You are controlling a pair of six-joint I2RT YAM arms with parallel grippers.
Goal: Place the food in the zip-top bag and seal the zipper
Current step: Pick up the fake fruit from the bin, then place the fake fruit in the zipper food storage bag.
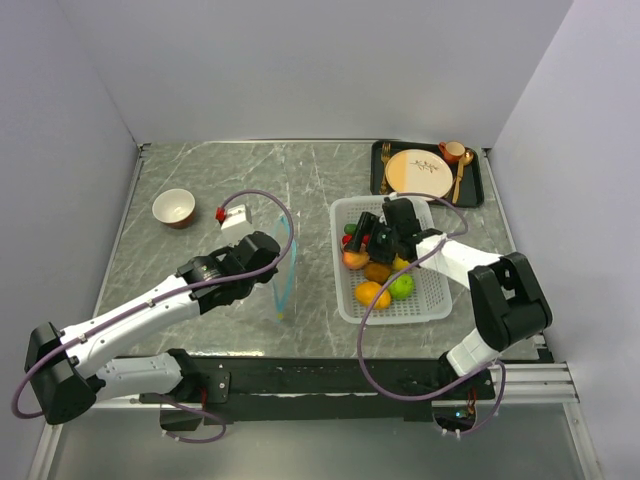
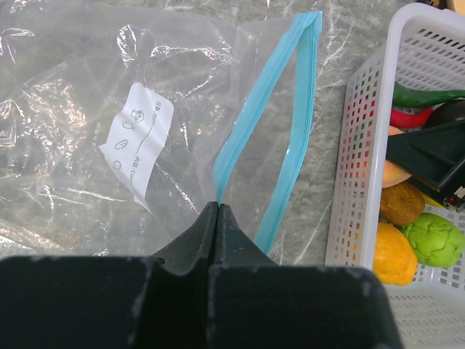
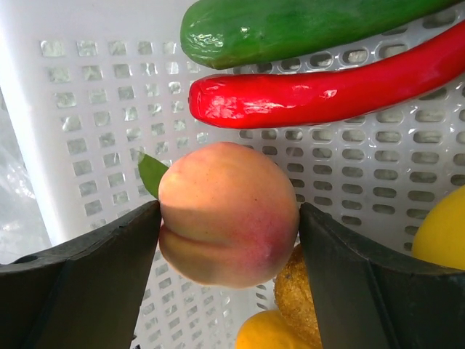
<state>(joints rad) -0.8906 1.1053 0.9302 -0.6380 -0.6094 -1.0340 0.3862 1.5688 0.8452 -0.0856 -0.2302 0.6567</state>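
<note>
The clear zip-top bag (image 2: 109, 109) lies on the marble table left of the white basket (image 1: 420, 305). Its teal zipper (image 2: 256, 109) stands open in a loop, also seen from above (image 1: 286, 268). My left gripper (image 2: 218, 209) is shut on the middle of one side of the zipper strip; in the top view it (image 1: 272, 268) is at the bag's mouth. My right gripper (image 3: 229, 211) is down in the basket (image 3: 94, 109), its fingers pressed on both sides of a peach (image 3: 229, 214). A red pepper (image 3: 327, 91), a green pepper (image 3: 290, 25) and a brown round (image 3: 290, 291) lie close by.
More fruit lies in the basket: orange (image 1: 372, 294), lime-green (image 1: 402, 287), yellow (image 1: 400, 263). A bowl (image 1: 173, 207) sits at the back left. A black tray (image 1: 478, 190) with plate, cup and cutlery is at the back right.
</note>
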